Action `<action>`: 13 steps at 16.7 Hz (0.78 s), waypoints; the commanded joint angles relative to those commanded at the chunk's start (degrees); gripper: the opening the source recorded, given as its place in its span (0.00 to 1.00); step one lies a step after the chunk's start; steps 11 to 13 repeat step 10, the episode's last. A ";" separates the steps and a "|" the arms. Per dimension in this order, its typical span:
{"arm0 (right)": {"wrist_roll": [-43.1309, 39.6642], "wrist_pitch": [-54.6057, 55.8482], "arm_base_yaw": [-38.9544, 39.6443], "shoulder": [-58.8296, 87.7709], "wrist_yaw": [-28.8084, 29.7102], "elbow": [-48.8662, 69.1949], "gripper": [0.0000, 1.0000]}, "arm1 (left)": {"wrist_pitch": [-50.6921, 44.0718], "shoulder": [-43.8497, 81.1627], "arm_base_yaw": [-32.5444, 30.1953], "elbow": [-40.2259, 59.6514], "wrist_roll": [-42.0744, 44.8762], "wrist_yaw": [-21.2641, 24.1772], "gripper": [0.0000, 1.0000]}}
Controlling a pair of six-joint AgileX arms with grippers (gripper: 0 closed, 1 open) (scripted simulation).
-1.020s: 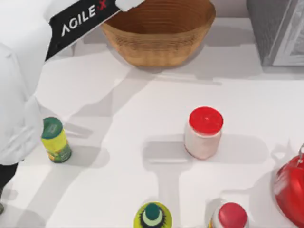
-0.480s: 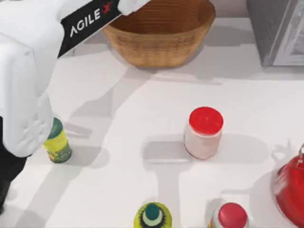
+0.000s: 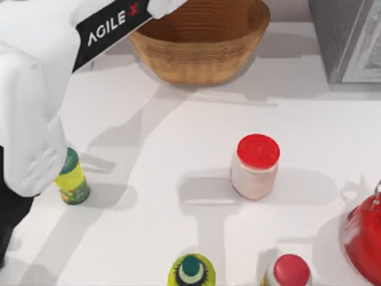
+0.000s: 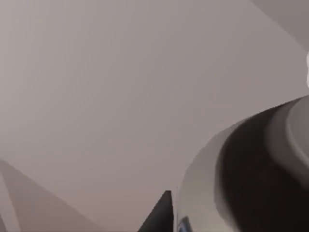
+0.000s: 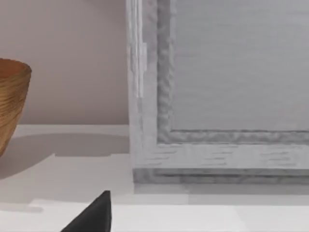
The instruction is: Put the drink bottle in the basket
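my left arm [image 3: 101, 27] reaches across the top-left of the table, its black agilex link slanting up toward the basket [image 3: 202, 56], which sits at the far edge of the table [image 3: 166, 149]. the arm's end runs past the basket's left rim and out of the top view, so i cannot tell how wide the left claw stands or whether it has hold of anything. the left wrist view gives me a plain wall and a blurred rounded dark-and-white shape close to the lens, which i can't name.

the drink bottle is still on the table. what stands there is that yellow-green bottle [image 3: 72, 182] partly under my arm, a white jar with a red lid [image 3: 256, 167] in the middle, more containers at the near edge and a red vessel [image 3: 364, 238] at the right.

so the bottle is neither up at the claw nor inside the basket.

the right arm sits parked, its camera facing a grey cabinet [image 5: 222, 96].
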 joint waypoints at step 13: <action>0.00 0.00 0.00 0.00 0.00 0.00 1.00 | 0.00 0.00 0.00 0.00 0.00 0.00 1.00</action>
